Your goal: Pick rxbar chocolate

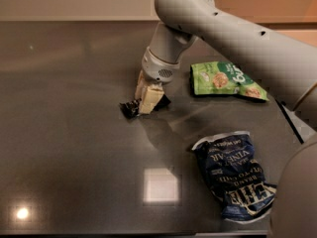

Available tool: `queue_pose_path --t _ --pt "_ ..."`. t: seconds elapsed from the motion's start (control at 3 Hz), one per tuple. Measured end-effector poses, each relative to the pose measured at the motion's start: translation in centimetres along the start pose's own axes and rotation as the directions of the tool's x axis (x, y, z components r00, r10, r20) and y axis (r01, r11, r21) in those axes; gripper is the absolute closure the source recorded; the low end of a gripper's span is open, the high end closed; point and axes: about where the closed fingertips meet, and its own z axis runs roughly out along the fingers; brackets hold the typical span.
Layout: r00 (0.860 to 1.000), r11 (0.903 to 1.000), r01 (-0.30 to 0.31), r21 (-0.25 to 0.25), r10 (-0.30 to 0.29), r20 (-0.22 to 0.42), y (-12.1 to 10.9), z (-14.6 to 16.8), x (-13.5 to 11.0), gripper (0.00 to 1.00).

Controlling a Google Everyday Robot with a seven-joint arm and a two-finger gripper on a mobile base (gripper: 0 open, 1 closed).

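Note:
The rxbar chocolate [130,108] is a small black wrapper bar lying on the dark table [69,148], left of centre. My gripper [147,99] reaches down from the upper right and sits right on the bar's middle. Its cream fingers [150,98] are closed across the bar, one in front and one behind. Only the bar's left end and a bit of its right end [163,102] show beside the fingers. The bar rests at table level.
A green snack pouch [225,79] lies to the right of the gripper. A large dark-blue chip bag [232,175] lies at the front right. My grey arm [237,38] spans the upper right of the view.

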Motion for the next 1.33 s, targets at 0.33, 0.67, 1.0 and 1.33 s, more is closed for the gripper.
queue_pose_path --t 0.33,0.67,1.0,1.33 --pt "1.000 0.9998 -0.022 -0.002 0.022 0.020 0.7 -2.8 -0.8 1.00" --pt "0.999 0.9996 -0.029 -0.006 0.029 0.039 1.6 -6.0 -2.2 1.00" --pt "0.997 0.9997 -0.024 -0.007 0.025 0.077 2.6 -8.7 -3.7 1.00" --pt "0.988 1.0000 -0.002 -0.004 0.003 0.153 4.4 -11.8 -5.9 1.00"
